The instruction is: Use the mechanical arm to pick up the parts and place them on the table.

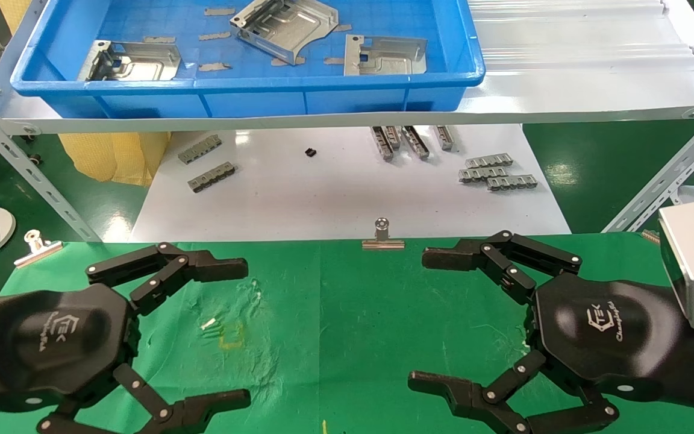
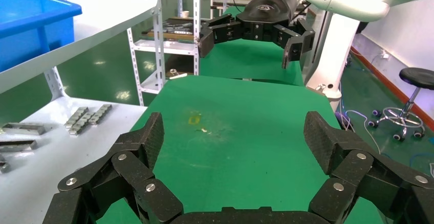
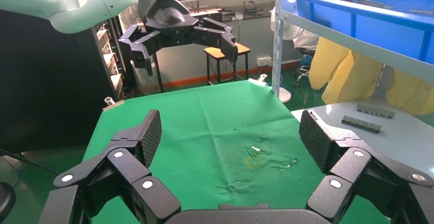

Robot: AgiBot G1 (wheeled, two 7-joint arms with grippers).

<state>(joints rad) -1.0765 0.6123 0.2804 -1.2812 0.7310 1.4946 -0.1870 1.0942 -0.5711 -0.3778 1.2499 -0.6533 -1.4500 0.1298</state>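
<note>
Both hands hang released over the green bench point(image 1: 347, 313): left hand point(image 1: 235, 331), right hand point(image 1: 422, 319), nothing grasped. Parts point(image 1: 284, 27) lie in the bin point(image 1: 250, 81) on the shelf above. Next: one hand should prob. rise over the rim, approach a plate's raised edge, clench firmly.

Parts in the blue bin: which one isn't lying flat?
The middle part: it sits propped at an angle, one edge raised. The left part and the right part lie flat on the bin floor.

The blue bin point(image 1: 244, 90) runs off the head view's top edge, its far wall unseen.
</note>
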